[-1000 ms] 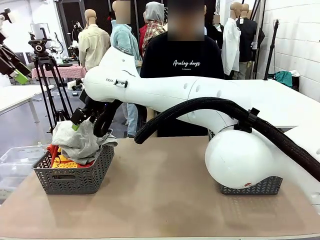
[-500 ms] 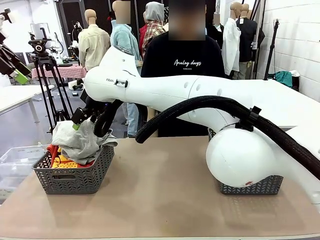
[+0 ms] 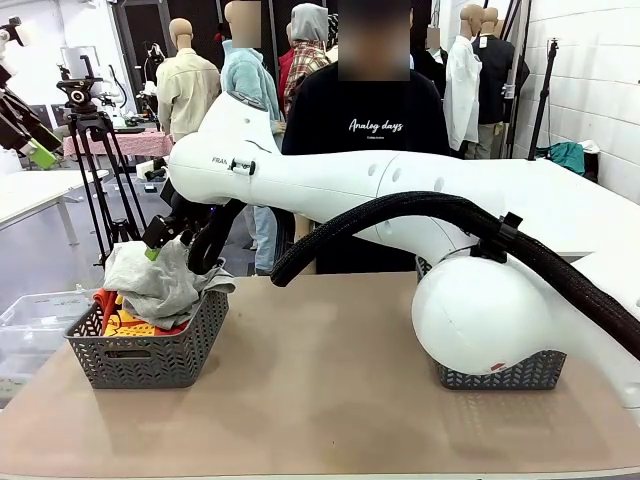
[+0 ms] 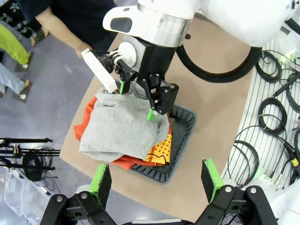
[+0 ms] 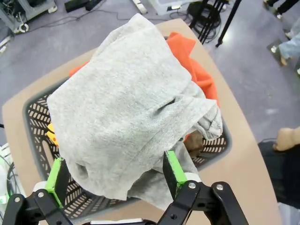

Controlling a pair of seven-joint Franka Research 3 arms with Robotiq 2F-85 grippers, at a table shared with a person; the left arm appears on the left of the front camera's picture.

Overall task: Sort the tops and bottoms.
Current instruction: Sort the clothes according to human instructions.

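Two garments, light grey (image 5: 126, 108) over orange-red (image 5: 197, 65), in one lattice basket (image 3: 150, 355).

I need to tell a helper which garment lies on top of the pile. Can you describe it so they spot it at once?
Find the grey lattice basket at the robot's left end of the table. The light grey garment is draped over the top of its pile, right under the right hand, which is open. It is plain and pale, unlike the orange-red garment with a dotted yellow patch beneath.
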